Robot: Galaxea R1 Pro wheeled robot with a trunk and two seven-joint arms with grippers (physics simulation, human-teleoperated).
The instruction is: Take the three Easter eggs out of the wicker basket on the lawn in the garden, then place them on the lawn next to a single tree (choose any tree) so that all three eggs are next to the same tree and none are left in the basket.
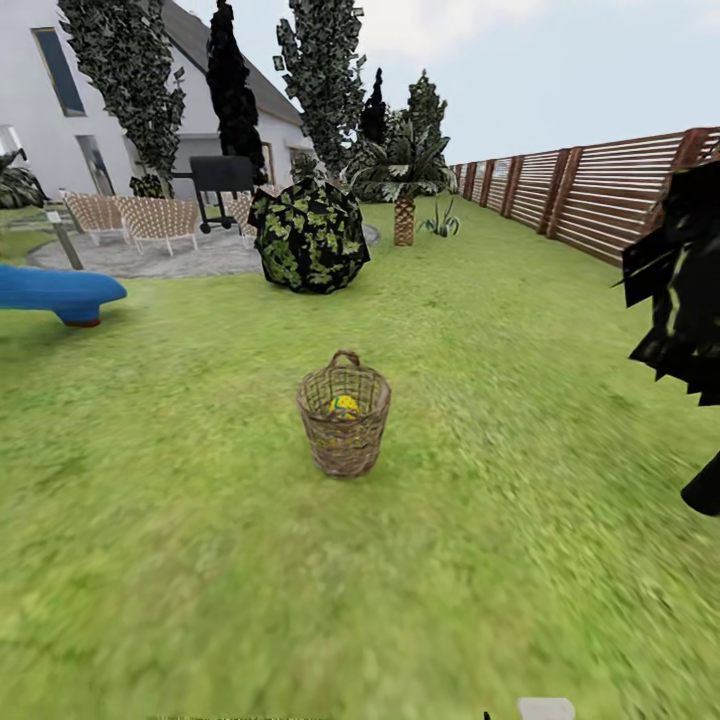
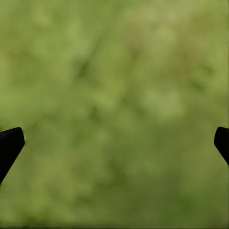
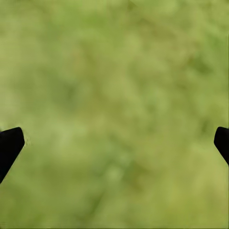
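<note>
In the left wrist view, the left gripper (image 2: pixel 114 143) is hanging over blurred lawn (image 2: pixel 114 71), its 2 dark fingertips (image 2: pixel 9 145) sitting wide apart at opposite edges with nothing between them. The right gripper (image 3: pixel 114 143) is doing the same over grass in the right wrist view: fingertips (image 3: pixel 9 145) spread wide, holding nothing.

In the head view, the lawn (image 1: pixel 200 560) is stretching out ahead of both grippers, patchy green. The basket (image 1: pixel 344 418) is standing upright on the grass well ahead of the grippers, about centred between them, its loop handle rising at the far rim. An egg (image 1: pixel 344 406) is lying inside it, yellow with a blue mark, showing over the near rim and through the weave; how many eggs are in there I cannot tell.

Beyond the basket a round dark bush (image 1: pixel 309 236) is sitting on the grass. To the left, a blue slide (image 1: pixel 58 292) is jutting in. Dark blocky foliage (image 1: pixel 680 280) is crowding the right edge, close by. Farther off, a palm (image 1: pixel 404 190) is standing past the bush, wicker chairs (image 1: pixel 160 220) and a black grill (image 1: pixel 220 180) are sitting on a grey patio, and tall trees (image 1: pixel 325 80) are rising before the white house (image 1: pixel 50 110). A slatted wooden fence (image 1: pixel 600 190) is running along the right side into the distance.
</note>
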